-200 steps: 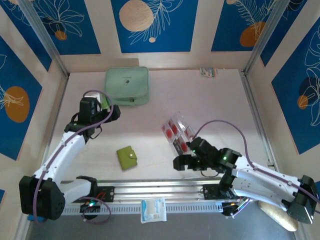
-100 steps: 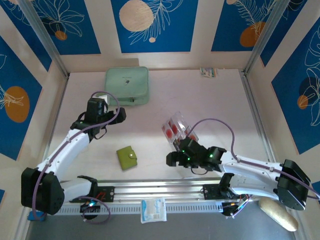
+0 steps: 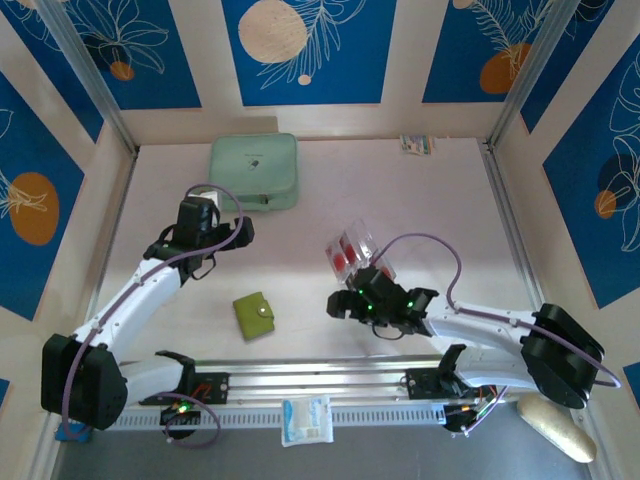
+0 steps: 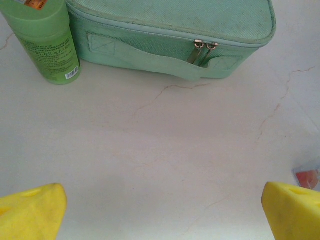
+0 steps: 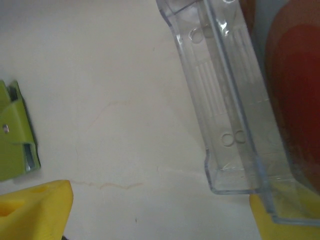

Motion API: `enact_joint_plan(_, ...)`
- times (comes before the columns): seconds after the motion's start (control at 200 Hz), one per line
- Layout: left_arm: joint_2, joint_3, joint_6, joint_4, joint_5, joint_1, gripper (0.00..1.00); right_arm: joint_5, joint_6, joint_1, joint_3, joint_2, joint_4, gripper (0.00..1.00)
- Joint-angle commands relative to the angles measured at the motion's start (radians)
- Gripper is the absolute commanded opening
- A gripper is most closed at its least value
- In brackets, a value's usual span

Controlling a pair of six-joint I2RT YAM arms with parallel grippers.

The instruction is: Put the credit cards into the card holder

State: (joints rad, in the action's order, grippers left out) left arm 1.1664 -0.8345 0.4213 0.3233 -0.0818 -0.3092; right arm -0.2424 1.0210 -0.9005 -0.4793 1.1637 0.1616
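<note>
Nearest you, a white packet [image 3: 305,420] lies just in front of the metal rail [image 3: 320,375] at the near edge of the table [image 3: 450,190]. A little further in, left of centre, the card holder [image 3: 255,315] lies closed on the table with its pale snap button facing up. Your right end effector [image 3: 343,303] sits low to the right of it and apart from it. Its fingers are spread wide and grip nothing.

In its wrist view you see the card holder's edge at the left. The corner of a clear plastic tray lies over the tip of the lower-right finger [image 5: 282,222], though you cannot tell whether they touch. The tray lies just beyond that end effector, red marks showing through the clear plastic.

Further out on the left, your left end effector [image 4: 162,212] is fully open and empty above bare table, well apart from the card holder and the tray. Just ahead of it is a green cylinder [image 4: 47,42] with a printed label. It sits right beside the left corner of the mint-green zip case [image 4: 170,30], which has its zip closed. By the far wall, to the right, lies a small packet [image 3: 417,144].
</note>
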Motion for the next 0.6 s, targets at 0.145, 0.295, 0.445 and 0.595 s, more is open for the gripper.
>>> enact_joint_plan(0.145,-0.020,0.005,0.007,0.014,-0.033,-0.025,1.00,0.001,-0.055,0.109,-0.043,0.091,-0.143,0.92)
enact_joint_plan(0.295,-0.026,0.015,0.010,0.016,-0.036,-0.029,1.00,0.039,-0.112,0.184,-0.118,0.186,-0.165,0.92)
enact_joint_plan(0.445,-0.039,0.030,0.014,0.014,-0.039,-0.032,1.00,0.077,-0.175,0.263,-0.216,0.289,-0.178,0.92)
enact_joint_plan(0.595,-0.050,0.049,0.017,0.010,-0.037,-0.033,1.00,0.118,-0.264,0.346,-0.339,0.402,-0.154,0.92)
